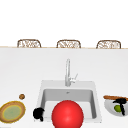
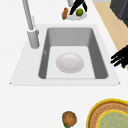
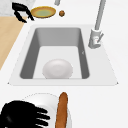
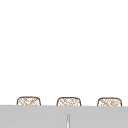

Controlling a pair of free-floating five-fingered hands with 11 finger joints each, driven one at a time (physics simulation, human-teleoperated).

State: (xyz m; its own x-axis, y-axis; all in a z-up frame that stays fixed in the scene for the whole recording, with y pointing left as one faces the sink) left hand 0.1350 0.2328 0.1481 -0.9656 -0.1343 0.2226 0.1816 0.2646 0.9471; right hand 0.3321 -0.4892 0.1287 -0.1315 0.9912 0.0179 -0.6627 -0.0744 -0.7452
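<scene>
Front view: right hand (image 1: 121, 103) fingers spread over small green lime (image 1: 117, 108) on white plate (image 1: 108, 106).

We see the yellow-rimmed plate (image 2: 110, 115) cut off at the lower right frame edge; the right hand (image 3: 21, 116) partly covers the white plate (image 3: 50, 100).

Front, both flanks and above; sink (image 1: 45, 86) shared by three views.

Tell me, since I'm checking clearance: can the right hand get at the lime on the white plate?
Probably yes. The right hand hangs right over the lime on the white plate, fingers spread, with the baguette lying off to the side.
</scene>
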